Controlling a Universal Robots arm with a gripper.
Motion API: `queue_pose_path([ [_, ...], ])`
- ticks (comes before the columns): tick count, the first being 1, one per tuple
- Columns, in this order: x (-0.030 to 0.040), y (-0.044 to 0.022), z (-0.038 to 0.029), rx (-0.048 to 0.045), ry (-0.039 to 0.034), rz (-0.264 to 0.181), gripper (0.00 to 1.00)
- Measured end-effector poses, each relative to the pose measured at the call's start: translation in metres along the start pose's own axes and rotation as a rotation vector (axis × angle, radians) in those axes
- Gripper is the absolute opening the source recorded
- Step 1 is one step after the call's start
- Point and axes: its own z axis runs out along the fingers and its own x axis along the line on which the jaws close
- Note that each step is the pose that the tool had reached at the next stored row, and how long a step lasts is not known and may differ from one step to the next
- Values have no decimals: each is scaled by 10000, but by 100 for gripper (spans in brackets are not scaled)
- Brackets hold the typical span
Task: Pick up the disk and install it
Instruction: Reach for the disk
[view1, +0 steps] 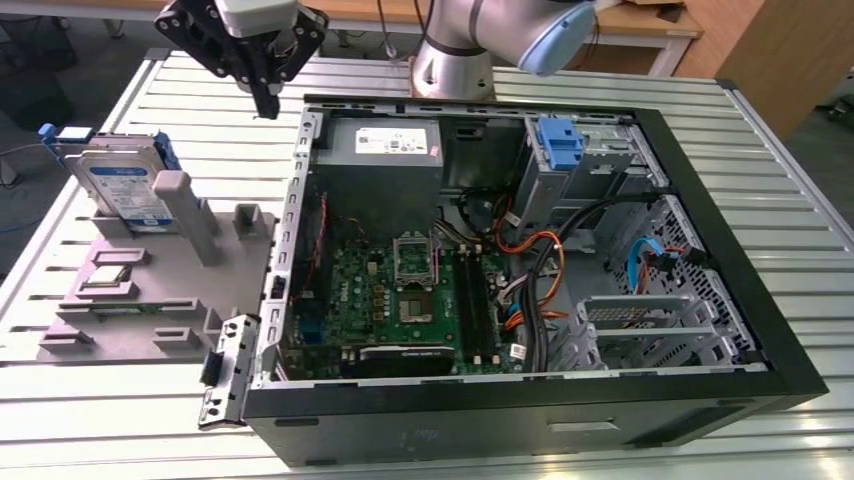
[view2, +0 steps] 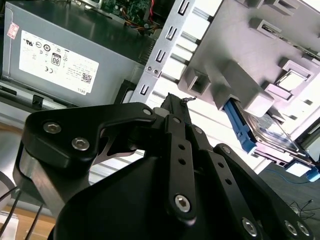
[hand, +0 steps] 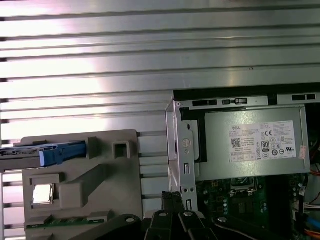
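Exterior view: the arm's black jaws hang pressed together, pinching nothing, above the far part of the ribbed metal surface (view1: 120, 440). They are just off the far-left corner of the open black computer case (view1: 787, 390). The flat silver disk with its blue plastic frame (view1: 124, 190) stands on edge in a grey plastic holder (view1: 160, 290). It lies to the exterior view's left of the jaws and nearer, well apart from them. Its thin top edge runs roughly left to right. Whether its long axis is upright, I cannot tell. A white-and-blue label covers its near face, and a white sticker sits on the grey metal box (view1: 380, 150) inside the case. Both carry small print.
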Motion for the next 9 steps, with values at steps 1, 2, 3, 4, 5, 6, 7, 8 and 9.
queue_pose_path([
  [1,14,-1,0,0,0,0,10],
  [2,26,-2,0,0,0,0,10],
  [3,39,-3,0,0,0,0,10],
  [4,52,-4,0,0,0,0,10],
  [5,65,-5,-1,0,0,1,10],
  [6,78,-6,-1,0,0,0,10],
  [7,92,-7,-1,0,0,1,10],
  [8,105,-8,-1,0,0,1,10],
  [9,117,-9,-1,0,0,1,10],
])
